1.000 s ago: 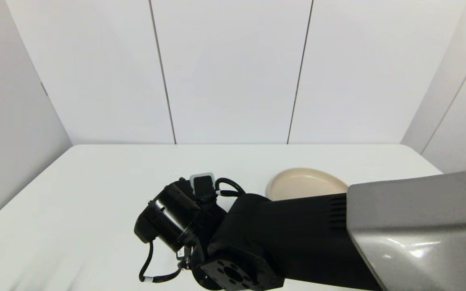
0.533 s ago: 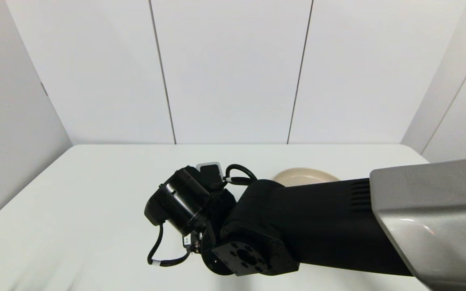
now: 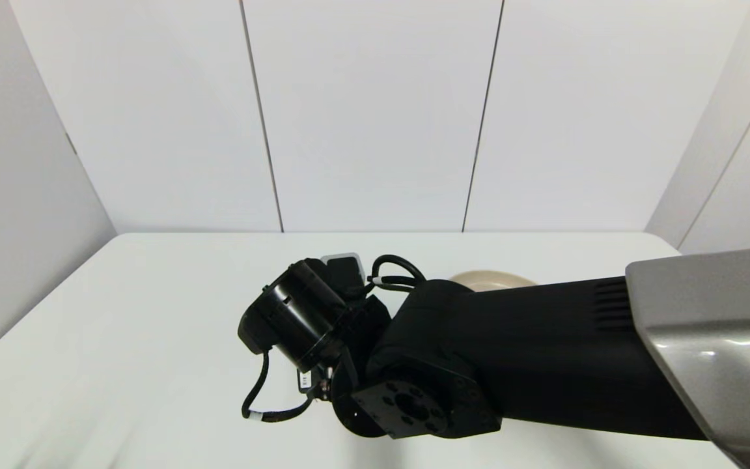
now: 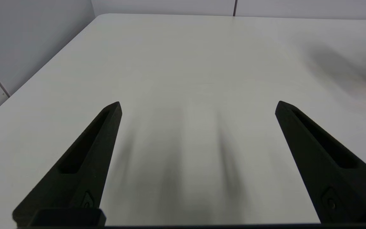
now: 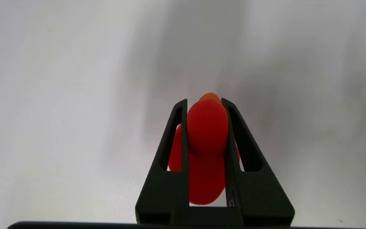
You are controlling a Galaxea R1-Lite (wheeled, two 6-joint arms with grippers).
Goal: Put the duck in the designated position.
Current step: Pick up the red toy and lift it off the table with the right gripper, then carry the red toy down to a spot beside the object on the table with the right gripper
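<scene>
Right hand (image 5: pixel 204 103) clamped on duck (image 5: pixel 206 127) mid-frame in head view, bare surface (image 5: pixel 59 95) directly beneath; left hand (image 4: pixel 197 106) spread apart, idle, farther off.

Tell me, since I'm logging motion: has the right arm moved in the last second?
Yes. In the head view the right arm has swung away from the robot, covering more of the beige plate; its tool grips the duck.
</scene>
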